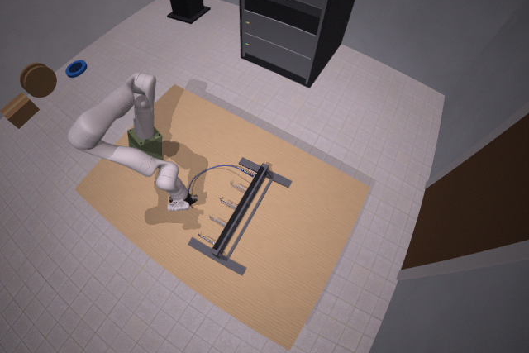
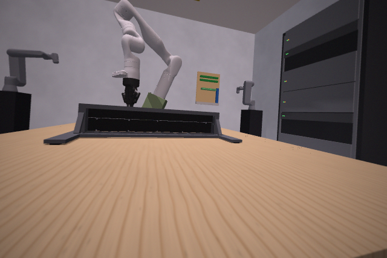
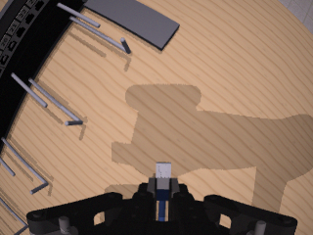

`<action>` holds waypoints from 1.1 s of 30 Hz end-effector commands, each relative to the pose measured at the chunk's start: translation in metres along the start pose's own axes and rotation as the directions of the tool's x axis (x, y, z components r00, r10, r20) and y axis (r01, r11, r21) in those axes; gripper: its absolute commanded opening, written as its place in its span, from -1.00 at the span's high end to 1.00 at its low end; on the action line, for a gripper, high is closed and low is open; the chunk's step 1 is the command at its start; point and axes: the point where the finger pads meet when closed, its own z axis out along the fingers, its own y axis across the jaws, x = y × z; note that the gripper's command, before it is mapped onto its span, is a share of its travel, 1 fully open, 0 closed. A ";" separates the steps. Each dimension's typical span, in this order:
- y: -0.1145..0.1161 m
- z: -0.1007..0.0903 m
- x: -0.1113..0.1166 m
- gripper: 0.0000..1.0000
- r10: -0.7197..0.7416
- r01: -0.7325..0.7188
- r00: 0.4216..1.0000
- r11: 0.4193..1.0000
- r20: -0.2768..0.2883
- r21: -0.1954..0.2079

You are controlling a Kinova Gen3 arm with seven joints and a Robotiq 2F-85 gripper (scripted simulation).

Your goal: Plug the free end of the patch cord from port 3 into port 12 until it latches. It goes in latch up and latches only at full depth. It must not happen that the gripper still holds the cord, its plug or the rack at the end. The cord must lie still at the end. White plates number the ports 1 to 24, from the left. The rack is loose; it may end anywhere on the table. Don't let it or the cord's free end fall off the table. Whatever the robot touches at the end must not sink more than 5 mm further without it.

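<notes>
The dark patch-panel rack (image 1: 242, 213) stands on the wooden table, its port face turned toward the arm; it also shows in the exterior view (image 2: 146, 121) and at the left edge of the wrist view (image 3: 26, 39). The blue patch cord (image 1: 209, 171) arcs from the rack's far end to my gripper (image 1: 189, 202). My gripper is shut on the cord's free plug (image 3: 159, 179), which sticks out pale between the fingers. It hangs above the table, some way in front of the rack. In the exterior view the gripper (image 2: 130, 99) shows just over the rack's top edge.
Several thin metal hooks (image 1: 228, 202) stick out of the rack's face toward the arm (image 3: 49, 98). The rack's flat grey feet (image 1: 265, 174) (image 1: 216, 257) lie at both ends. The arm's green base (image 1: 145, 142) stands at the table's edge. A tall server cabinet (image 1: 290, 11) stands beyond the table.
</notes>
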 end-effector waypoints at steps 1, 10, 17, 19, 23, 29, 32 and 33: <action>-0.006 -0.002 0.001 1.00 -0.046 0.046 0.999 0.999 -0.004 -0.008; -0.024 -0.005 -0.003 1.00 -0.147 0.147 0.989 0.989 -0.003 -0.009; -0.033 -0.007 -0.005 1.00 -0.201 0.201 0.979 0.979 -0.003 -0.009; -0.037 -0.008 -0.006 1.00 -0.223 0.223 0.975 0.975 -0.003 -0.009; -0.045 -0.009 -0.007 1.00 -0.267 0.267 0.964 0.964 -0.002 -0.009; -0.054 -0.011 -0.009 1.00 -0.320 0.319 0.948 0.948 -0.002 -0.009; -0.058 -0.011 -0.010 1.00 -0.340 0.340 0.940 0.940 -0.002 -0.009; -0.060 -0.012 -0.010 1.00 -0.350 0.350 0.937 0.937 -0.002 -0.009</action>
